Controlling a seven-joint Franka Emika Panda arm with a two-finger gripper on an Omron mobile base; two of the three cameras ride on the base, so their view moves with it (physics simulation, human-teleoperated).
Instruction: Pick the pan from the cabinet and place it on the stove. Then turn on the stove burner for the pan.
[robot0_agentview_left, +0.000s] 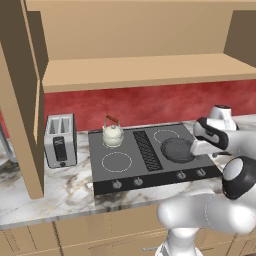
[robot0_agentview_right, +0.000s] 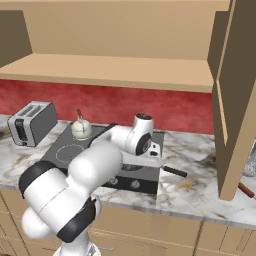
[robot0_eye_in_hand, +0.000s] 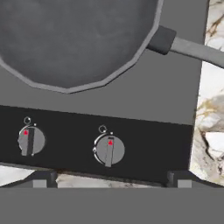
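Pan (robot0_agentview_left: 177, 149) sits flat on the stove (robot0_agentview_left: 125, 172), on the front right burner, close to the stove's right edge and just behind the knob strip; in the hand view the handle (robot0_eye_in_hand: 192, 49) runs off past the stove's right edge over the marble counter (robot0_agentview_left: 60, 192). So the placing step looks done and the burner switch is what's left. Gripper (robot0_eye_in_hand: 109, 181) is open wide, holding nothing, fingertips (robot0_eye_in_hand: 39, 180) low in the hand view straddling the knob (robot0_eye_in_hand: 109, 149) at the right end of the front strip, not touching it as far as I can tell. A second knob (robot0_eye_in_hand: 30, 141) is just beside it to the left; both pointers stand straight up with red marks at top, likely off. Judgement: the right-hand knob is probably the one for the pan's burner, since it is nearest under the pan. The knob is small, rigid and round with a raised bar across it, probably slick, so pinch across the bar and twist; a loose grip would slip. The pan looks stiff and fairly heavy, stable where it lies, best lifted by the handle if it needs shifting. Kettle (robot0_agentview_left: 113, 134) stands on the back left burner, toaster (robot0_agentview_left: 60, 140) on the counter left of the stove, cabinet (robot0_agentview_left: 135, 70) open above, shelf bare.
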